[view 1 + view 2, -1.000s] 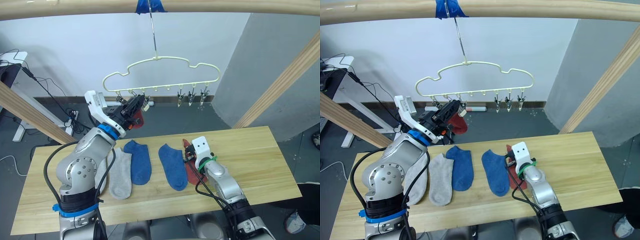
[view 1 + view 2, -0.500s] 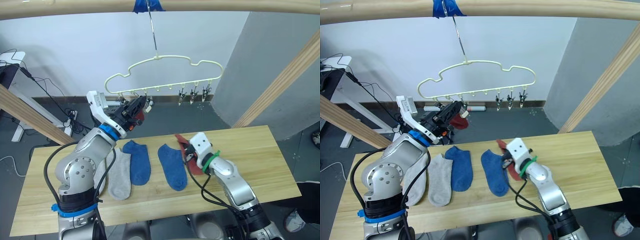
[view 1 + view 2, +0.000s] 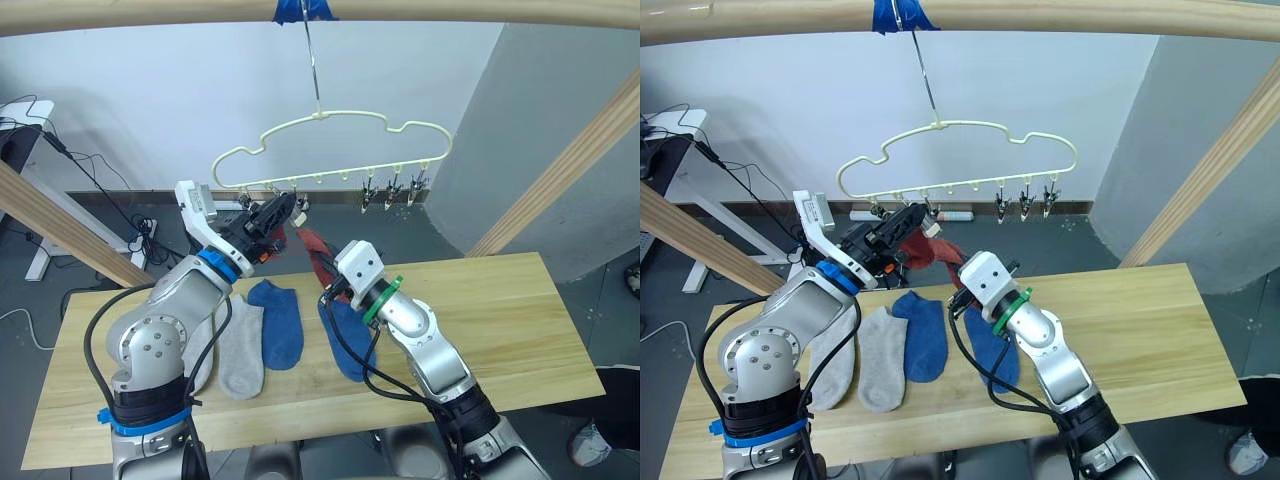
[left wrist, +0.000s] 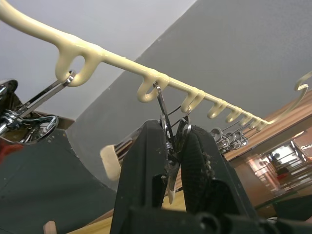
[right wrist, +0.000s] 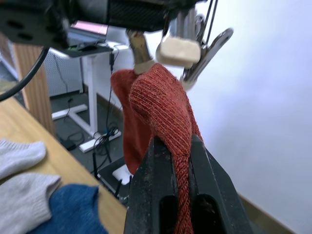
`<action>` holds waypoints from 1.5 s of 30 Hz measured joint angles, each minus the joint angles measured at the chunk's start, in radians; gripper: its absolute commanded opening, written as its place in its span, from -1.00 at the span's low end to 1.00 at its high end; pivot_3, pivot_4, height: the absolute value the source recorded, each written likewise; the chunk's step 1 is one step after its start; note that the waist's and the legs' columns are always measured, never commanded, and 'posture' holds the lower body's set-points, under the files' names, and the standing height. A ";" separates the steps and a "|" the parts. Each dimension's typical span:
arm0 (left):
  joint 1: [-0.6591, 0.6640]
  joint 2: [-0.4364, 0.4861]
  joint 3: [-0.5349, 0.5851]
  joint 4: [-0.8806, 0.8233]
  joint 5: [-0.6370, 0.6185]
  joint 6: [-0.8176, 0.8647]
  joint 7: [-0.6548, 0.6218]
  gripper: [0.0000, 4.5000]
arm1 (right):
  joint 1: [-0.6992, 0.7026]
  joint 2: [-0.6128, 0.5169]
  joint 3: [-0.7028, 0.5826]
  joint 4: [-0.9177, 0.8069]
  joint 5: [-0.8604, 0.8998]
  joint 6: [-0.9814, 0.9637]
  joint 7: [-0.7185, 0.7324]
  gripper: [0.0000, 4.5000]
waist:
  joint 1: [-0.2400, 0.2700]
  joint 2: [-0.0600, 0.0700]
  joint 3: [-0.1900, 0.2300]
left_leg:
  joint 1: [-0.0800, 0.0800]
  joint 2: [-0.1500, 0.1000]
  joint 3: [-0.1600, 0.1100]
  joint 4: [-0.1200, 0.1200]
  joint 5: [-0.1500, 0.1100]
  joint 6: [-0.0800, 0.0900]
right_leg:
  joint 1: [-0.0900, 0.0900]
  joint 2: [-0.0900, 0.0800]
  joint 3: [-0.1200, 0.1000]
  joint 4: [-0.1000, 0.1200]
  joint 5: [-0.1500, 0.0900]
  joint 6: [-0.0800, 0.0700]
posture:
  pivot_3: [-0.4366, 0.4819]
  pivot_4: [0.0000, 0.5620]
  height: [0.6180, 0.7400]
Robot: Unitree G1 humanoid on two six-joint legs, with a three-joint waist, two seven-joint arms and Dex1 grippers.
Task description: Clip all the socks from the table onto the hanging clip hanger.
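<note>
Held red sock: up off the table, pinched in the closed fingers of the right gripper, top edge raised near the clip. Probably carried this high so the cuff can go straight into the clip's mouth without a regrasp. Drapes below the fingers, soft and limp, so likely to sag unless fed in edge first.

Hung red sock: just behind the held one, seemingly dangling from a neighbouring clip at the left end of the clip hanger. Counts as one pair member done, by the look of it.

Remaining socks flat on the table in a row: two blue socks and two grey socks, the outer grey one partly behind the left arm. Four left to lift, plus the one in hand.

Left gripper: fingers closed on the clip's handles, apparently squeezing to spread its mouth and steadying the hanger against swing. Cannot tell how wide the mouth stands.

Clip hanger hooked on the wooden pole at the blue tape, free to sway, hence one arm bracing while the other feeds. Spare clips bunched towards the right end, unused.

Next: cuff into the mouth, then easing off the squeeze. Risk of the fabric slipping out if let go too soon.
</note>
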 measured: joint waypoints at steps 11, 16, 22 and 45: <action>0.004 0.000 0.000 -0.003 -0.001 -0.001 0.004 -0.86 | -0.004 0.030 0.001 0.028 0.003 -0.053 -0.009 -1.00 | 0.000 0.000 0.000 | 0.000 0.000 0.000 0.000 0.000 0.000 | 0.000 0.000 0.000 0.000 0.000 0.000 | -0.46 -0.04 0.58; 0.005 0.000 0.000 -0.005 -0.001 -0.001 0.005 -0.86 | -0.007 0.049 0.007 0.044 0.003 -0.053 -0.007 -1.00 | 0.000 0.000 0.000 | 0.000 0.000 0.000 0.000 0.000 0.000 | 0.000 0.000 0.000 0.000 0.000 0.000 | -0.45 -0.04 0.58; 0.006 -0.002 -0.001 -0.009 -0.001 -0.001 0.015 -0.86 | -0.023 0.062 0.007 0.055 0.004 -0.053 -0.004 -1.00 | 0.000 0.000 0.000 | 0.000 0.000 0.000 0.000 0.000 0.000 | 0.000 0.000 0.000 0.000 0.000 0.000 | -0.44 -0.05 0.58; 0.117 0.105 -0.049 -0.054 0.130 -0.091 -0.092 0.19 | 0.004 -0.007 0.037 0.027 0.003 0.079 0.101 -0.22 | -0.003 0.000 0.000 | 0.001 0.000 0.000 0.000 0.000 0.000 | 0.000 0.001 0.000 0.001 0.000 0.000 | -0.46 -0.09 0.58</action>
